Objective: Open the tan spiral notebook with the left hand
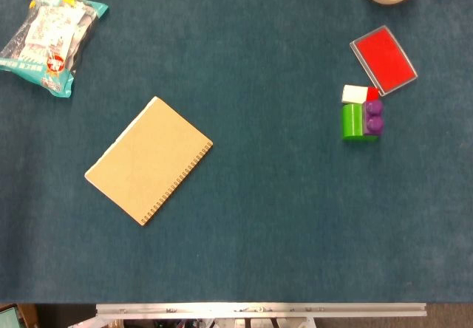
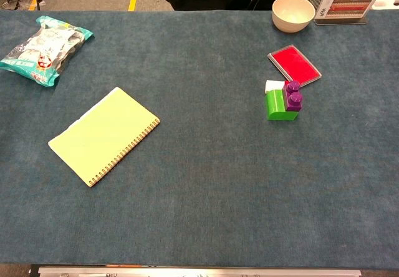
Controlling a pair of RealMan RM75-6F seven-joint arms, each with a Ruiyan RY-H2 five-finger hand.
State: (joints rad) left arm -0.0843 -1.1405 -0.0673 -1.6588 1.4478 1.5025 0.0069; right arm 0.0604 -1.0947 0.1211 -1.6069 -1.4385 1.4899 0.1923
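The tan spiral notebook (image 1: 148,160) lies closed and flat on the blue table cloth, left of centre, turned at an angle with its wire spiral along the lower right edge. In the chest view the same notebook (image 2: 104,135) looks yellow-green. Neither hand shows in the head view or the chest view.
A teal snack bag (image 1: 50,35) lies at the far left back. At the right sit a red stamp pad (image 1: 383,60), a green and purple block stack (image 1: 361,118) with a small white piece, and a cream bowl (image 2: 293,12). A placard stand (image 2: 349,2) is at the back right.
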